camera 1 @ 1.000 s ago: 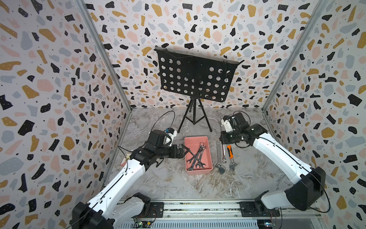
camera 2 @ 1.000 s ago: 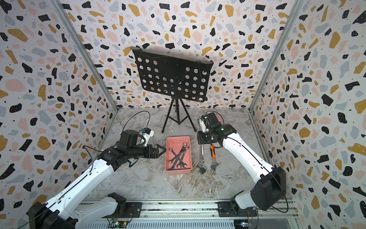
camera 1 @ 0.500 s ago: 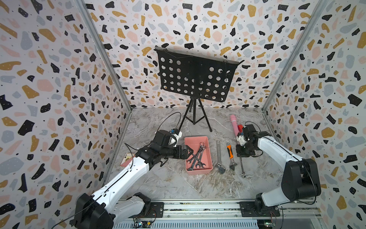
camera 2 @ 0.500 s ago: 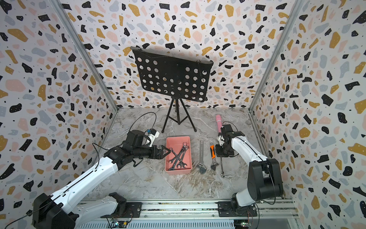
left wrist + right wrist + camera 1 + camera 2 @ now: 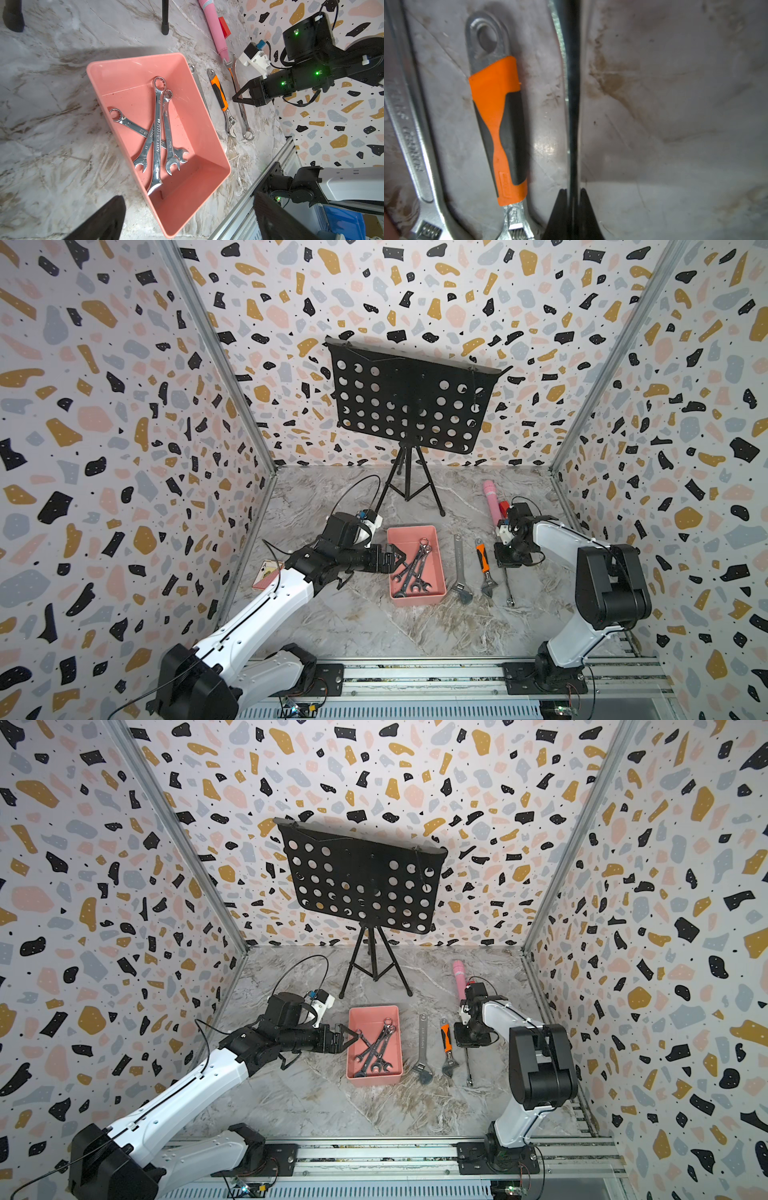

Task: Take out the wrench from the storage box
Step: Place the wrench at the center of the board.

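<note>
**Both top views:** the storage box [image 5: 409, 533] [image 5: 370, 1017] sits at lower centre on the marble floor and contains four crossed wrenches [image 5: 415, 566]. The left gripper [image 5: 401, 559] is at the box's left wall, its jaws spread wide and holding nothing. To the right of the box lie a silver adjustable wrench [image 5: 459, 568] and an orange-handled wrench [image 5: 482, 560]. Further right, the right gripper [image 5: 506, 564] points down, clamped on the middle of a slim wrench [image 5: 508, 587] that runs down the frame along the floor. A music stand [image 5: 411, 402] stands at upper centre. **Left wrist view:** the storage box [image 5: 128, 76] fills the centre, with the wrenches [image 5: 158, 133] fanned across its floor. The left gripper's fingers [image 5: 104, 220] appear dark and far apart at the lower edge. At the right, the right gripper [image 5: 235, 97] is pinched to a point against the slim wrench [image 5: 242, 112]. **Right wrist view:** at lower centre the right gripper [image 5: 574, 193] is closed on the slim wrench [image 5: 574, 104]. The orange-handled wrench [image 5: 500, 124] lies to its left, and the silver adjustable wrench [image 5: 409, 135] is at the left edge.
</note>
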`<move>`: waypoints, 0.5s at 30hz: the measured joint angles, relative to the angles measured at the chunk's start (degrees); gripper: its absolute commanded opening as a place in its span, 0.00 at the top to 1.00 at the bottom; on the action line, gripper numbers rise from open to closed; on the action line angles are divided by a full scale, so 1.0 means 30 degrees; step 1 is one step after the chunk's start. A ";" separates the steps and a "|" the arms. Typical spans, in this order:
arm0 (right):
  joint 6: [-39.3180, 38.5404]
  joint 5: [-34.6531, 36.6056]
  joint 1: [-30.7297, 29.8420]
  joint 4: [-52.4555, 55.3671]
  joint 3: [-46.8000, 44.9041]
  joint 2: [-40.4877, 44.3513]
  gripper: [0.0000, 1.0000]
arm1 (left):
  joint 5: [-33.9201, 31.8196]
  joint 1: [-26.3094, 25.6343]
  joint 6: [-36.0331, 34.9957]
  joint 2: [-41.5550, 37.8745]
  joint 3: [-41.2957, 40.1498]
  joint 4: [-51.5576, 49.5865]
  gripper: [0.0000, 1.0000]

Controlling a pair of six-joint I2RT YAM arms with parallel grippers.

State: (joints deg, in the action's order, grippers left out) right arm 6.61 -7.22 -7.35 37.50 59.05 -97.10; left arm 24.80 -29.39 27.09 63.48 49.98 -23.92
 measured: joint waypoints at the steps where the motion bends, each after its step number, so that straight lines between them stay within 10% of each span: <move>1: 0.0000 0.0022 0.0000 -0.0058 0.0000 -0.0087 1.00 | -0.0015 0.0000 0.0000 0.0000 0.0000 0.0000 0.00; 15: -0.0058 0.0517 0.0000 -0.0867 0.0044 -0.0765 0.76 | -0.0095 0.0000 -0.0015 0.0357 0.0000 0.0007 0.00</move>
State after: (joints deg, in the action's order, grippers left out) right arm 6.44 -5.67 -7.35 34.89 59.18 -99.39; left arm 24.51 -29.39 27.05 64.55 49.98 -23.90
